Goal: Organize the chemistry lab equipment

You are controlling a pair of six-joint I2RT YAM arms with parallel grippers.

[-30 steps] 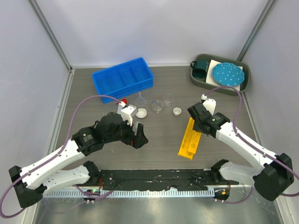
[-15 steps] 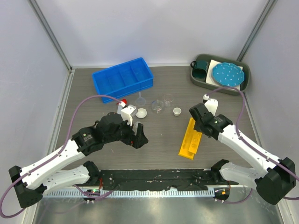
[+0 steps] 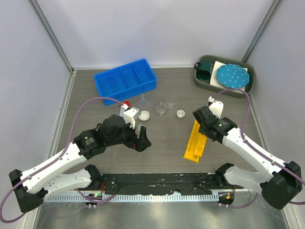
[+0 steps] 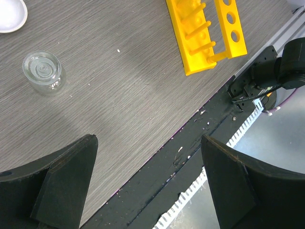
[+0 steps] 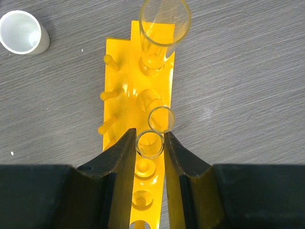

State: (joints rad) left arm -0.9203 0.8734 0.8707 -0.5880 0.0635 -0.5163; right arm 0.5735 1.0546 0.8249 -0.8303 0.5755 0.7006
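The yellow holed tube rack (image 3: 196, 139) lies flat on the table, right of centre. My right gripper (image 5: 149, 139) is shut on a clear tube (image 5: 150, 145) standing over the rack (image 5: 143, 95); two more clear tubes (image 5: 161, 119) stand in it. In the top view this gripper (image 3: 206, 127) sits over the rack's far end. My left gripper (image 3: 142, 141) is open and empty, high over bare table; its fingers (image 4: 71, 167) frame the table edge. The white squeeze bottle (image 3: 129, 114), funnel (image 3: 144, 101), two clear beakers (image 3: 160, 108) and two white dishes (image 3: 180, 113) sit mid-table.
A blue divided bin (image 3: 125, 78) stands at the back left. A grey tray (image 3: 250, 81) at the back right holds a teal mug (image 3: 206, 69) and a blue dotted plate (image 3: 232, 75). A black rail (image 3: 157, 183) runs along the near edge.
My right gripper has shifted slightly to the right and the rack's near end has swung a little right with it. The left arm has not moved.
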